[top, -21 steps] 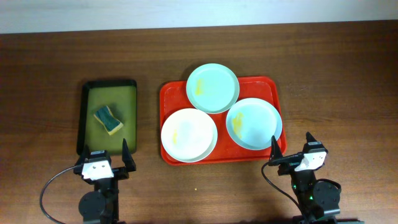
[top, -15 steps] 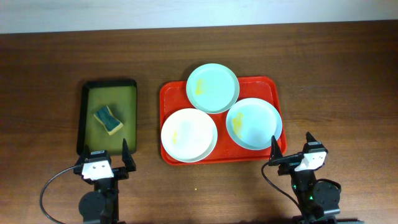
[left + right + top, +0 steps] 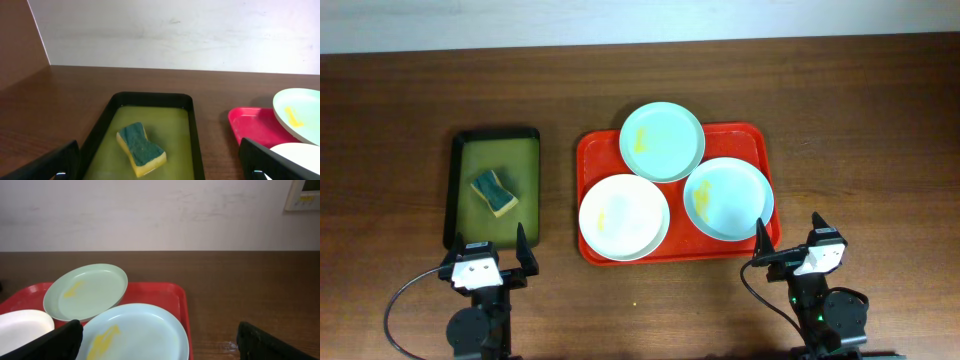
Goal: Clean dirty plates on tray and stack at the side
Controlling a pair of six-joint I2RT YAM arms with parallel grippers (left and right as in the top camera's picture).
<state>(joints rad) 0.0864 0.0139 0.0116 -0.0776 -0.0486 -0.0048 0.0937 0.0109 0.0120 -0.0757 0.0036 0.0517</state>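
Observation:
Three plates lie on the red tray (image 3: 600,150) in the overhead view: a white plate (image 3: 624,217) at front left, a mint-blue plate (image 3: 662,141) at the back overhanging the rim, and a mint-blue plate (image 3: 728,198) at the right. All have yellow smears. My left gripper (image 3: 496,258) is open and empty at the table's front, in front of the olive tray. My right gripper (image 3: 788,247) is open and empty just in front of the red tray's right corner. The right wrist view shows the near mint-blue plate (image 3: 135,332), the back plate (image 3: 85,291) and the tray (image 3: 167,292).
A black-rimmed olive-green tray (image 3: 465,200) at the left holds a blue-green and yellow sponge (image 3: 494,191); the sponge also shows in the left wrist view (image 3: 141,149). Bare brown table lies to the right of the red tray. A white wall runs along the back.

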